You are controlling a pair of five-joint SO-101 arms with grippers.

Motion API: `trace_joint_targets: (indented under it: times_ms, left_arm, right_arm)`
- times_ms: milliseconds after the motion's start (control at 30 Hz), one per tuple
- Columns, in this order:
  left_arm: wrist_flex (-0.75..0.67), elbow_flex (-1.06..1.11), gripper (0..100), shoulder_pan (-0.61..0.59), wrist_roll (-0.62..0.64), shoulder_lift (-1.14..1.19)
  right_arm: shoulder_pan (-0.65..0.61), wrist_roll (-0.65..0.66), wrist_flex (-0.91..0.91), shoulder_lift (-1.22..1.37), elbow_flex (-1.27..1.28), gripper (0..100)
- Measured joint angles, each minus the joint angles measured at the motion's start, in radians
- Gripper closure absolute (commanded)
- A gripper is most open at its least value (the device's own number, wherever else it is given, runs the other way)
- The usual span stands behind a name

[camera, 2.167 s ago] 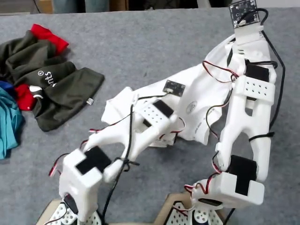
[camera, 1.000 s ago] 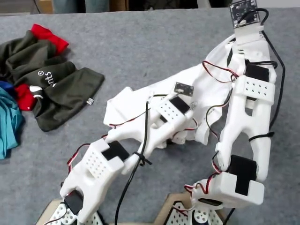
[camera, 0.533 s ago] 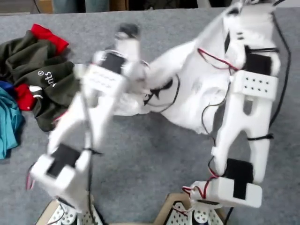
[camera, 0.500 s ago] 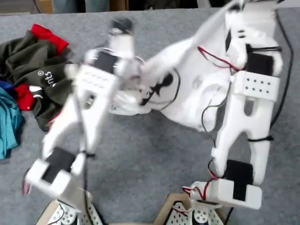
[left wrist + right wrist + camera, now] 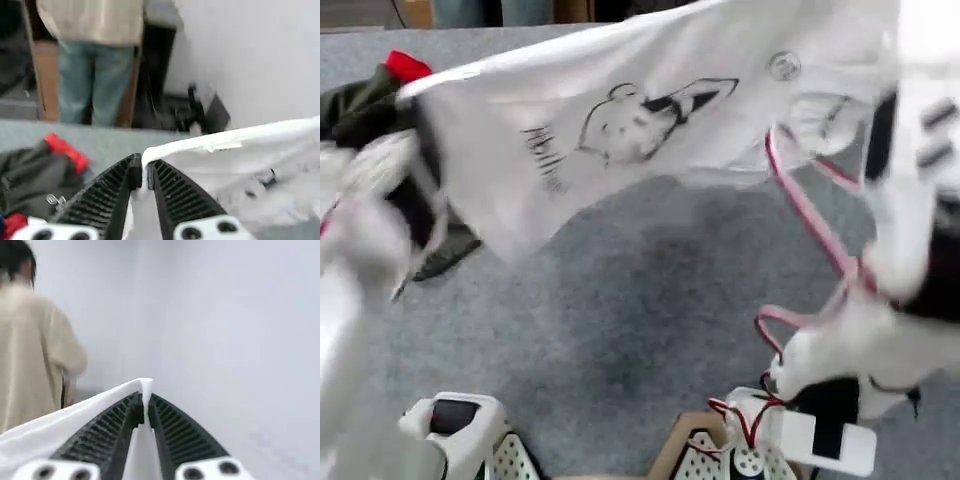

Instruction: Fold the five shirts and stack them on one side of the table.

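White shirt (image 5: 520,100) clamped in left fingers (image 5: 107,195), right fingers (image 5: 172,432).

The table (image 5: 620,330) has a grey, felt-like covering under even light. Beyond its far edge, the left wrist view shows a plain white wall (image 5: 250,50), a brown wooden panel (image 5: 45,85) and a tall dark piece of furniture (image 5: 156,65), with blurred dark clutter (image 5: 200,107) at the wall's foot. The right wrist view shows a bare pale wall (image 5: 225,315).
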Motion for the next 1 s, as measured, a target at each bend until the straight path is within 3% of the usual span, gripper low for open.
trace_joint_targets:
  times_ms: [267,400,567,667,833,933,1000]
  left_arm:
    - [0.08,-0.203,97,-0.055,-0.003,-0.143]
    - [0.08,-0.072,97,-0.055,-0.003,-0.164]
    - [0.012,0.265,97,-0.054,-0.003,-0.14]
    - [-0.167,0.543,97,-0.054,-0.003,-0.074]
    - [-0.706,1.002,97,-0.052,-0.003,0.137]
    - [-1.045,1.056,97,-0.052,-0.003,0.299]
    - [-1.162,1.011,97,-0.052,-0.003,0.404]
  right_arm:
    - [0.049,0.077,0.094,-0.138,-0.308,98.5]
    - [0.078,0.121,0.094,-0.137,-0.255,98.5]
    - [0.038,0.221,0.094,-0.091,-0.043,98.5]
    - [-0.002,0.265,0.071,0.009,0.149,98.5]
    - [-0.044,0.273,-0.13,0.201,0.45,98.5]
    - [-0.057,0.273,-0.298,0.342,0.551,98.5]
    - [-0.057,0.273,-0.361,0.43,0.554,98.5]
